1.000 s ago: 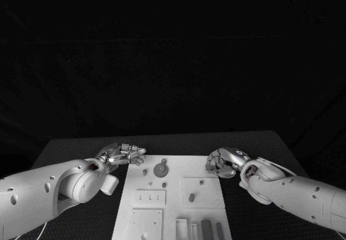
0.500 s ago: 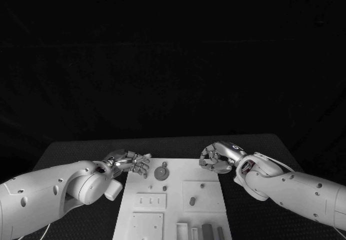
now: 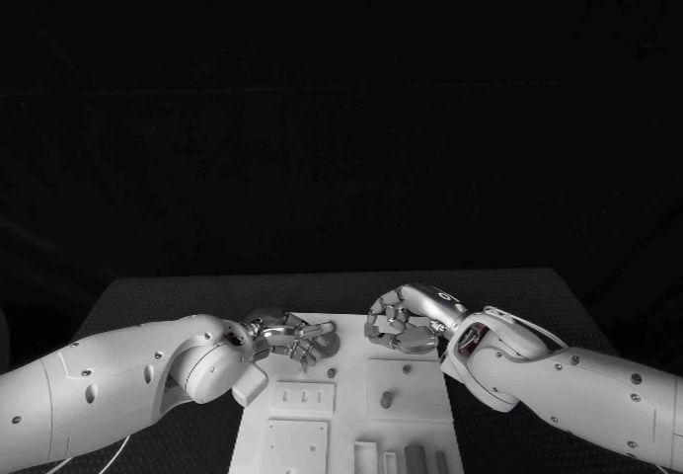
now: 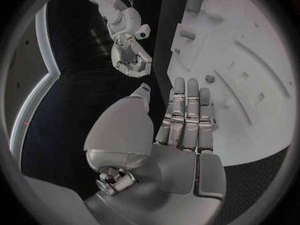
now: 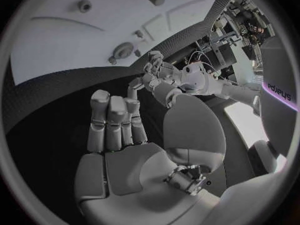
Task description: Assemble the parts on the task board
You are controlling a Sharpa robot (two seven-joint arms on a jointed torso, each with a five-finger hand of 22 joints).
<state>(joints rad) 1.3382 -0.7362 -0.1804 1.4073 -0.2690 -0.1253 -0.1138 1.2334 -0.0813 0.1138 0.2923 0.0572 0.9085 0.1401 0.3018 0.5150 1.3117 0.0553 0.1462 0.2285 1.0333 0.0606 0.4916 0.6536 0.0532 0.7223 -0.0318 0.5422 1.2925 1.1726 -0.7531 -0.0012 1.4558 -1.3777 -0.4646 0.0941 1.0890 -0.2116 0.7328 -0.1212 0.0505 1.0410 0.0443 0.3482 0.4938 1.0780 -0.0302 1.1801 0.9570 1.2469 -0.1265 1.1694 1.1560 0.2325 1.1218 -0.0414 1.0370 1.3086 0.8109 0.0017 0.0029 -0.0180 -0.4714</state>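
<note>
The left hand [image 3: 292, 341] was seen released, fingers apart, hovering over the far left corner of the task board [image 3: 413, 400], just above a round part [image 3: 325, 346] lying there. The right hand [image 3: 399, 321], at about two o'clock from it, was held over the board's far edge, fingers loosely curled and nothing grasped. The board rested mid-desk [image 3: 171, 296]. The round part would best be approached slowly from above and pinched squarely, so that it is not nudged.

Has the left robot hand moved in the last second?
Yes. The left robot hand has moved inward from the task board's left edge, and now sits over the board's far left part, by the round part there.
</note>
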